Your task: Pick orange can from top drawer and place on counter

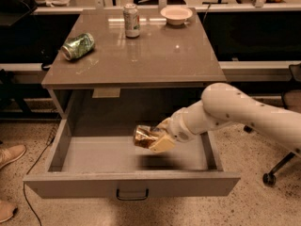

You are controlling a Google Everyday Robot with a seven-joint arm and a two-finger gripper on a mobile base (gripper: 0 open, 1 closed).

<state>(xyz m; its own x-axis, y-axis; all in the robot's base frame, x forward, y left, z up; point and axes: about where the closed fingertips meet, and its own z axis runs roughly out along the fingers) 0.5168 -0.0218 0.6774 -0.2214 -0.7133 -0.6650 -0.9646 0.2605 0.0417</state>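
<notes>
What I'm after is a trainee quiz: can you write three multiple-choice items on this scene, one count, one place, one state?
1. Cans on the glossy grey-brown counter? A one; B two; C three.
2. The dented orange-gold can is: A on the floor; B in the two-finger gripper over the open grey-brown top drawer; C on the counter.
3. The green can is: A upright; B on its side; C crushed flat.
Answers: B, green can plus upright silver-white can; B, gripper shut on it, shadow beneath; B, it lies sideways.

No legible text: labels on orange can (142,136), green can (78,46) and upright can (131,20) unreadable. Tool (159,139) over open top drawer (131,183), clamping orange can.
</notes>
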